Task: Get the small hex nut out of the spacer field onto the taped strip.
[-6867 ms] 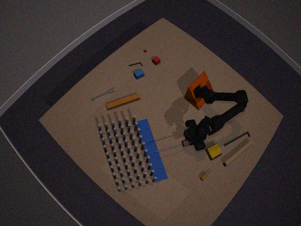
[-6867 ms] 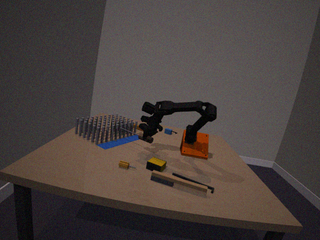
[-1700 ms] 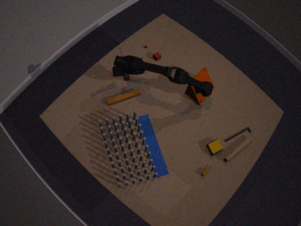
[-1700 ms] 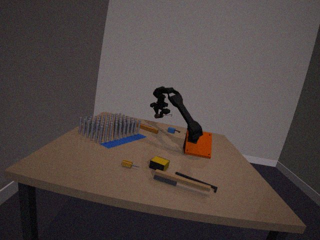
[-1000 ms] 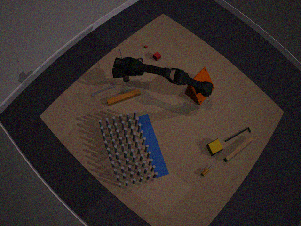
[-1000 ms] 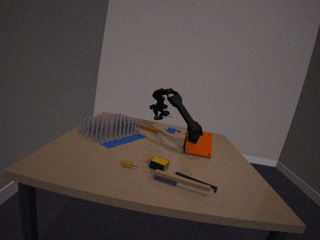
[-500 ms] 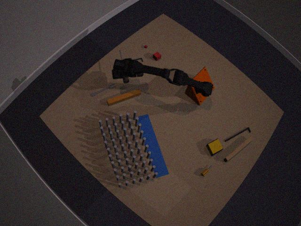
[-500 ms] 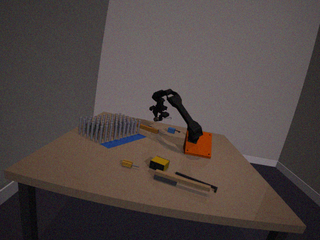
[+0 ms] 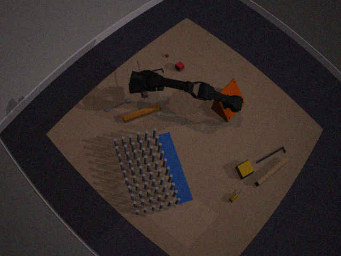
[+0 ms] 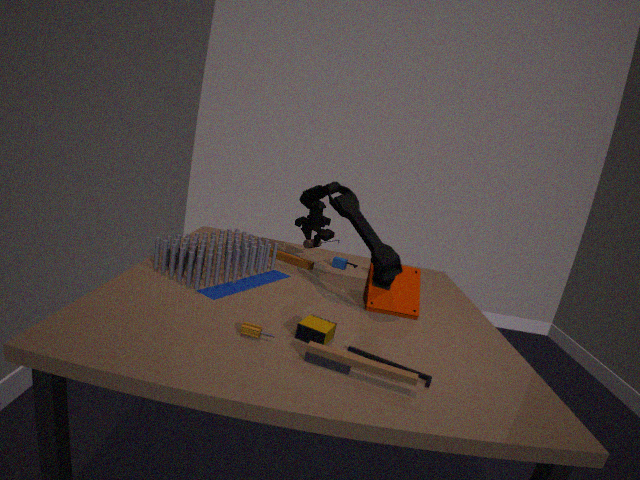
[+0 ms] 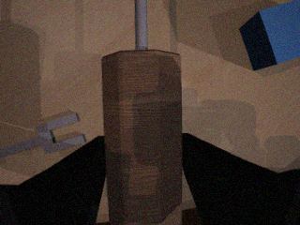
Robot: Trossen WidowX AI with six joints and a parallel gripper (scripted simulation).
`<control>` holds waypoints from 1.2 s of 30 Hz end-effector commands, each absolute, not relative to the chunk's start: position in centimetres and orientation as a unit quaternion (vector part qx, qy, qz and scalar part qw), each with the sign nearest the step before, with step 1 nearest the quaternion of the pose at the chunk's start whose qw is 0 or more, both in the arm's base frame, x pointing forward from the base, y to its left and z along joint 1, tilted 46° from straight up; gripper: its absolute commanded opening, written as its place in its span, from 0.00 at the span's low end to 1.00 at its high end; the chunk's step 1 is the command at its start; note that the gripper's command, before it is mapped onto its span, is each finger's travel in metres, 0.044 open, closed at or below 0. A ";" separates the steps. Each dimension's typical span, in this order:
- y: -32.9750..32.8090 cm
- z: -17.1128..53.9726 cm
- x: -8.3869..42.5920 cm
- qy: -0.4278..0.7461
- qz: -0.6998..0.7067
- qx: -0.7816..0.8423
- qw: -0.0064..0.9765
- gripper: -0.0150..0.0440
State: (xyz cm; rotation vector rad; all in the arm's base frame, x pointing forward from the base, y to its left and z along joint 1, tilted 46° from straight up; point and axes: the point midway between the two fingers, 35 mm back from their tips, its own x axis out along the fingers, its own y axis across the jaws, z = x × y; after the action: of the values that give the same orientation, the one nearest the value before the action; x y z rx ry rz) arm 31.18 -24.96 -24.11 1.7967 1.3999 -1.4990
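My gripper [image 10: 313, 237] [image 11: 142, 142] is shut on the wooden handle [image 11: 142, 89] [image 9: 144, 94] of a tool and holds it above the table. Its thin metal rod [image 11: 141, 23] [image 9: 138, 66] points away from the fingers; whether its tip is bent is unclear. The standing metal spacers [image 9: 155, 133] [image 10: 191, 266] are upright in rows, away from the gripper. The blue taped strip [image 9: 176, 170] [image 10: 242, 284] lies along their front. I cannot make out the nut. A grey forked tool [image 9: 118, 105] [image 11: 23, 145] and a black hooked tool [image 9: 271, 154] [image 10: 387, 362] lie on the table.
An orange-brown bar [image 9: 141, 113] [image 10: 293, 259] lies between gripper and spacers. A blue block [image 10: 339, 262] [image 11: 281, 35] with a dark hook lies near the gripper. Elsewhere are red cubes [image 9: 179, 66], a yellow block [image 9: 245, 168], a wooden stick [image 9: 271, 172] and a small yellow-handled tool [image 9: 234, 197].
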 end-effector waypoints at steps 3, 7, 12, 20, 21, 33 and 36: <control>-24.6 -24.5 31.1 0.501 -0.538 0.646 0.203 0.25; -24.3 -24.7 31.1 0.501 -0.539 0.646 0.203 0.25; -24.0 -25.0 31.1 0.501 -0.539 0.646 0.202 0.25; -23.5 -25.5 31.0 0.500 -0.540 0.646 0.201 0.25; -23.5 -25.5 31.0 0.500 -0.540 0.646 0.201 0.25; -22.7 -26.2 30.9 0.499 -0.541 0.647 0.199 0.25; -22.5 -26.4 30.8 0.499 -0.541 0.647 0.198 0.25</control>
State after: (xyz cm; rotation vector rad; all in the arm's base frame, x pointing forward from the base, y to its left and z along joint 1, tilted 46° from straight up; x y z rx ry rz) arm 30.87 -22.77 -26.19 1.8044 1.3972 -1.5125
